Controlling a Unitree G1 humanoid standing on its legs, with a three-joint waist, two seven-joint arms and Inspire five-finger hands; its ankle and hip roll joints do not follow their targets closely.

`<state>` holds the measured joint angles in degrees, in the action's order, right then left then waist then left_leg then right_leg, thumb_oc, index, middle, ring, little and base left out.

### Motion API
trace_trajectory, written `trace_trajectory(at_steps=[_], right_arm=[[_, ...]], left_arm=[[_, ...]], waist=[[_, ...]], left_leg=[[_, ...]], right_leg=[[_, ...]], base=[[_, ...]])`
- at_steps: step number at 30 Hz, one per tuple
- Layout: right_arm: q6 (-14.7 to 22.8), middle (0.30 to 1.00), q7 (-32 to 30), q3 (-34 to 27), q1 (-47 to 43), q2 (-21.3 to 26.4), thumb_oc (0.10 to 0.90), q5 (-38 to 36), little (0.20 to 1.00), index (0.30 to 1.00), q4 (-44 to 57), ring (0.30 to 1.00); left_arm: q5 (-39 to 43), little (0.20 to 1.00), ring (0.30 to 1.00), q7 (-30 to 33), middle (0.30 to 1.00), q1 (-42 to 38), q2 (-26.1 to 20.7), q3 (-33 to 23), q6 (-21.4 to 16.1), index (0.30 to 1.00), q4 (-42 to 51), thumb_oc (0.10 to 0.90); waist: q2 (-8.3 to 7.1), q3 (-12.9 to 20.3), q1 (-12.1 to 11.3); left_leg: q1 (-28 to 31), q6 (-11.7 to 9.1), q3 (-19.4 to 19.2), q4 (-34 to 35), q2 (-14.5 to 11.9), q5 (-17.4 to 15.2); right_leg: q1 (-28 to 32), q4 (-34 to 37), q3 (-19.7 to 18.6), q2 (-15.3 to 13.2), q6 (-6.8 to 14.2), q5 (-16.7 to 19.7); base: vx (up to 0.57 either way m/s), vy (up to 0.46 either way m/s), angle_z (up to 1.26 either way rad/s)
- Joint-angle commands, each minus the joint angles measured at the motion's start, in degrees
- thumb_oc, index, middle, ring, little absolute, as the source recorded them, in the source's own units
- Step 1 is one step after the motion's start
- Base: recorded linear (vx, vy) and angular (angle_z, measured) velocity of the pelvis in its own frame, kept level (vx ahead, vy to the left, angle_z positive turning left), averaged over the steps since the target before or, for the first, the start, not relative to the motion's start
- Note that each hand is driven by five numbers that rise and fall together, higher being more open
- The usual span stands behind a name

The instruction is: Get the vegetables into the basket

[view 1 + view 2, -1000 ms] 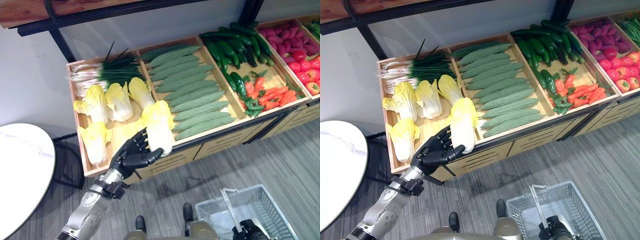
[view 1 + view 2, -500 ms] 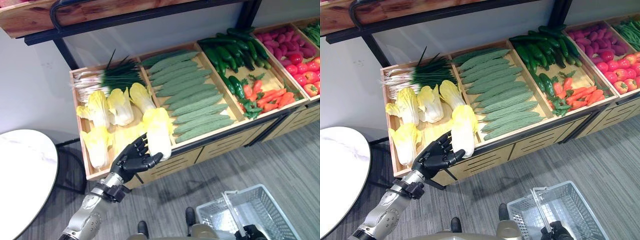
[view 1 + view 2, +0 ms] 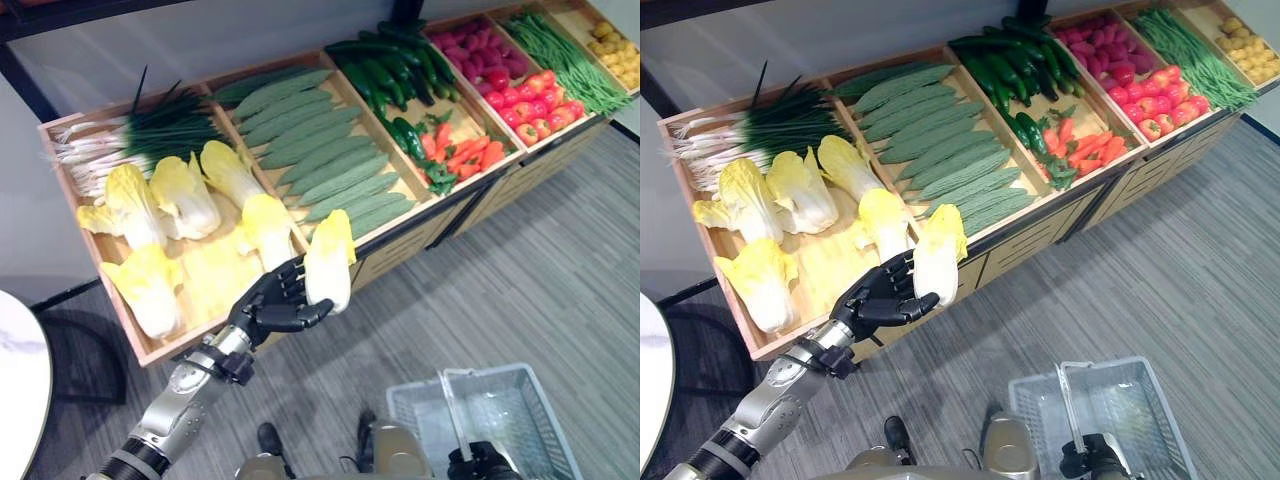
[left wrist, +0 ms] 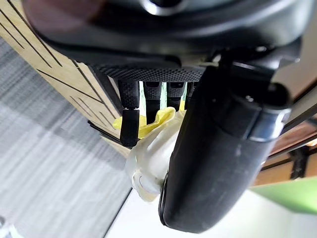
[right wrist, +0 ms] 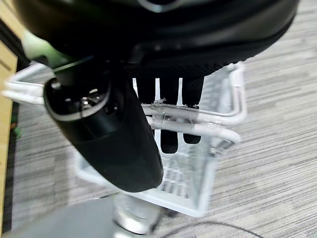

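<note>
Left hand grips a cabbage, clear of the crate.
Carry it to your right-hand-held basket next.

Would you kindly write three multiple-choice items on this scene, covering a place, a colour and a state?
1. Where is the basket?
A. hanging from the robot's right hand
B. on the shelf
C. on the round table

2. What colour are the vegetables in the bin next to the cabbages?
A. red
B. green
C. purple

3. What is the left hand doing?
A. hanging open
B. pressing a carrot
C. gripping a cabbage

Answers: 1 A, its handle is in the right hand above grey flooring; 2 B, the long gourds are green; 3 C, the fingers curl round it.
</note>
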<state>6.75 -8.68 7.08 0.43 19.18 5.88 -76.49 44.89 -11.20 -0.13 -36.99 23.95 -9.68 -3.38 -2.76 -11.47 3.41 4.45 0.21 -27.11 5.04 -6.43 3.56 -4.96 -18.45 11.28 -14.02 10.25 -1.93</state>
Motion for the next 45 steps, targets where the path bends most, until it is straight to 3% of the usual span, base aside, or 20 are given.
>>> trace_trajectory(at_steps=[1, 2, 4, 6, 11, 15, 16, 17, 18, 19, 21, 24, 27, 32, 36, 38, 40, 42, 45], right_arm=[[0.83, 0.3, -0.36, 2.57, 0.47, 2.25, 0.4, 0.32, 0.3, 0.3, 0.07, 0.3], [0.82, 0.3, -0.36, 2.57, 0.47, 2.24, 0.4, 0.32, 0.3, 0.3, 0.08, 0.3], [0.84, 0.3, -0.43, 2.9, 0.5, 1.91, 0.4, 0.35, 0.3, 0.3, 0.24, 0.3], [1.02, 0.3, -0.54, 2.64, 0.99, 2.08, 0.4, -0.07, 0.3, 0.3, 0.5, 0.3], [1.06, 0.3, -0.97, 0.96, 3.53, 3.46, 0.4, -1.75, 0.3, 0.3, 0.7, 0.3], [1.22, 0.3, -1.83, -0.63, 4.33, 4.42, 0.4, -3.61, 0.3, 0.3, 0.65, 0.3], [1.01, 0.3, -1.93, -0.75, 4.18, 4.83, 0.4, -3.74, 0.3, 0.3, 0.21, 0.3], [0.79, 0.3, -2.06, 0.11, 2.85, 5.77, 0.4, -3.51, 0.3, 0.3, -0.6, 0.3], [0.8, 0.3, -2.06, 0.1, 2.82, 5.78, 0.4, -3.51, 0.3, 0.3, -0.61, 0.3], [1.07, 0.3, -2.16, 0.98, 2.36, 5.97, 0.4, -3.13, 0.3, 0.3, -0.56, 0.3], [1.24, 0.3, -2.09, 1.39, 2.09, 6.5, 0.4, -2.96, 0.3, 0.3, -0.68, 0.3], [1.48, 0.3, -2.24, 2.51, -0.03, 7.55, 0.4, -2.79, 0.3, 0.3, -0.86, 0.3], [1.76, 0.3, -2.3, 2.9, -0.92, 7.84, 0.4, -2.76, 0.3, 0.3, -0.65, 0.3], [1.56, 0.3, -1.98, 3.42, -2.7, 7.73, 0.4, -2.81, 0.3, 0.3, -1.35, 0.3], [1.63, 0.3, -2.05, 4.02, -4.65, 6.8, 0.4, -2.61, 0.3, 0.3, -0.71, 0.3], [1.67, 0.3, -2.18, 4.23, -5.36, 6.43, 0.4, -2.77, 0.3, 0.3, -0.33, 0.3], [1.86, 0.3, -2.45, 4.58, -6.01, 5.85, 0.4, -2.5, 0.3, 0.3, 0.13, 0.3], [1.92, 0.3, -2.31, 4.21, -5.46, 5.9, 0.4, -2.26, 0.3, 0.3, -0.35, 0.3], [1.82, 0.3, -2.13, 3.42, -4.77, 5.67, 0.4, -2.14, 0.3, 0.3, -1.8, 0.3]], left_arm=[[-0.7, 0.3, 0.3, -2.54, 0.3, -3.21, 2.68, -2.94, -5.24, 0.3, 7.87, 0.4], [-0.69, 0.3, 0.3, -2.55, 0.3, -3.2, 2.67, -2.96, -5.23, 0.3, 7.87, 0.4], [-0.59, 0.3, 0.3, -2.89, 0.3, -3.1, 2.67, -3.11, -5.14, 0.3, 7.75, 0.4], [-0.44, 0.3, 0.3, -2.96, 0.3, -3.29, 3.09, -2.86, -5.19, 0.3, 7.67, 0.4], [0.96, 0.3, 0.3, -2.96, 0.3, -3.13, 5.18, -2.32, -4.82, 0.3, 7.65, 0.4], [1.71, 0.3, 0.3, -3.02, 0.3, -4.67, 6.82, -0.63, -4.38, 0.3, 6.37, 0.4], [1.79, 0.3, 0.3, -3.22, 0.3, -5.09, 7.04, -0.28, -4.43, 0.3, 6.14, 0.4], [1.54, 0.3, 0.3, -2.85, 0.3, -5.15, 7.75, 0.22, -4.99, 0.3, 6.27, 0.4], [1.54, 0.3, 0.3, -2.85, 0.3, -5.19, 7.76, 0.22, -4.99, 0.3, 6.25, 0.4], [0.76, 0.3, 0.3, -2.29, 0.3, -4.35, 8.09, -0.11, -5.36, 0.3, 6.39, 0.4], [0.91, 0.3, 0.3, -2.01, 0.3, -3.86, 7.87, -0.21, -5.92, 0.3, 6.87, 0.4], [1.47, 0.3, 0.3, -1.16, 0.3, -3.91, 8.23, -0.4, -6.92, 0.3, 7.18, 0.4], [1.97, 0.3, 0.3, -1.4, 0.3, -3.48, 8.03, -0.9, -6.87, 0.3, 7.6, 0.4], [3.73, 0.3, 0.3, -2.63, 0.3, -2.08, 5.93, -0.56, -6.8, 0.3, 9.33, 0.4], [2.92, 0.3, 0.3, -2.4, 0.3, -2.22, 5.27, -1.23, -7.3, 0.3, 8.59, 0.4], [2.69, 0.3, 0.3, -2.24, 0.3, -2.58, 4.89, -1.36, -7.55, 0.3, 8.22, 0.4], [1.91, 0.3, 0.3, -1.64, 0.3, -3.47, 3.9, -1.61, -7.67, 0.3, 7.53, 0.4], [1.68, 0.3, 0.3, -1.89, 0.3, -3.62, 3.52, -1.4, -7.21, 0.3, 7.65, 0.4], [1.59, 0.3, 0.3, -2.27, 0.3, -3.34, 2.91, -1.59, -6.83, 0.3, 8.17, 0.4]], waist=[[-0.76, 3.75, -0.24], [-0.76, 3.75, -0.27], [-0.75, 4.08, -0.15], [-0.56, 4.02, 0.32], [1.48, 3.08, 2.12], [2.45, 1.17, 3.18], [2.48, 0.92, 3.02], [2.84, 0.01, 0.99], [2.84, 0.09, 1.02], [2.5, -0.14, 0.19], [2.67, 0.22, -0.15], [2.98, 0.26, -1.32], [3.15, 0.23, -1.38], [2.68, 2.41, -1.16], [1.57, 2.02, -1.65], [1.34, 1.78, -2.09], [1.45, 0.82, -3.43], [1.72, 1.21, -3.62], [1.77, 2.22, -4.19]], left_leg=[[-0.31, -1.49, 1.65, -1.42, 2.6, -4.73], [-0.3, -1.53, 1.62, -1.44, 2.57, -4.72], [-0.93, -2.82, 0.08, -2.5, 0.94, -3.57], [-1.44, -3.72, 0.3, -2.79, 0.24, -2.44], [-2.32, -6.69, 0.13, -3.83, -2.95, 1.01], [-5.56, -8.52, 1.14, -11.54, -7.0, 2.58], [-6.31, -8.71, 3.68, -13.68, -6.96, 2.46], [-7.65, -7.78, 16.7, -13.9, -2.43, 2.05], [-7.76, -7.75, 16.72, -13.82, -2.39, 2.17], [-8.26, -6.63, 23.07, -10.62, -0.53, -0.28], [-9.45, -6.4, 27.02, -7.87, -0.23, 0.91], [-11.22, -6.11, 36.49, -6.64, 3.36, 1.19], [-10.71, -5.71, 36.72, -6.66, 3.84, 0.43], [-6.79, -2.17, 29.82, -4.84, 5.59, -2.62], [-6.93, -0.74, 24.91, -5.88, 6.58, -4.39], [-7.05, -0.49, 23.29, -5.95, 6.5, -4.61], [-7.28, -0.3, 21.27, -6.41, 5.16, -4.8], [-7.42, -0.32, 20.39, -6.15, 4.64, -4.55], [-7.07, -0.53, 19.03, -5.85, 4.21, -4.52]], right_leg=[[5.19, 9.1, 0.07, -0.73, 2.59, 4.98], [5.21, 9.14, 0.05, -0.7, 2.56, 4.99], [6.62, 13.91, 1.53, 1.88, 1.25, 1.46], [7.65, 16.57, 1.33, 3.35, 0.31, 1.1], [9.58, 19.91, 0.57, 6.55, -1.78, 0.16], [9.84, 20.29, -0.05, 8.82, -4.73, 0.12], [9.76, 20.13, -0.96, 9.11, -5.21, -0.16], [8.93, 19.92, -4.63, 9.43, -5.25, 0.04], [8.8, 19.92, -4.61, 9.4, -5.25, 0.1], [8.03, 19.82, -8.55, 9.57, -5.05, 0.5], [6.75, 19.67, -11.04, 10.18, -4.83, 1.19], [5.93, 19.9, -15.13, 11.04, -4.66, 1.7], [5.7, 19.21, -17.23, 11.25, -4.41, 1.36], [4.52, 17.99, -22.21, 7.43, -1.05, 2.34], [0.6, 17.7, -25.33, 5.78, 2.04, 5.57], [-0.65, 17.18, -25.64, 5.7, 2.45, 6.25], [-1.96, 13.23, -17.07, 4.3, 1.68, 5.64], [-0.59, 11.58, -11.3, 2.97, 0.69, 4.94], [1.35, 10.75, -7.23, 1.84, 0.3, 4.64]], base=[[0.04, -0.046, -0.71], [-0.06, -0.174, -0.68], [-0.04, -0.253, -0.49], [-0.04, -0.227, -0.26], [-0.06, -0.261, -0.23], [-0.1, -0.235, -0.04], [-0.02, -0.12, -0.07], [-0.01, -0.022, -0.19], [0.02, -0.024, -0.76], [0.05, -0.047, -1.52], [0.06, -0.009, -1.71], [0.06, 0.058, -0.74], [0.07, 0.102, -0.88], [0.14, 0.372, -0.62], [-0.04, 0.22, -0.71], [-0.07, 0.128, -0.9], [-0.08, 0.05, -1.0], [-0.05, 0.047, -0.48], [0.0, 0.004, -0.23]])
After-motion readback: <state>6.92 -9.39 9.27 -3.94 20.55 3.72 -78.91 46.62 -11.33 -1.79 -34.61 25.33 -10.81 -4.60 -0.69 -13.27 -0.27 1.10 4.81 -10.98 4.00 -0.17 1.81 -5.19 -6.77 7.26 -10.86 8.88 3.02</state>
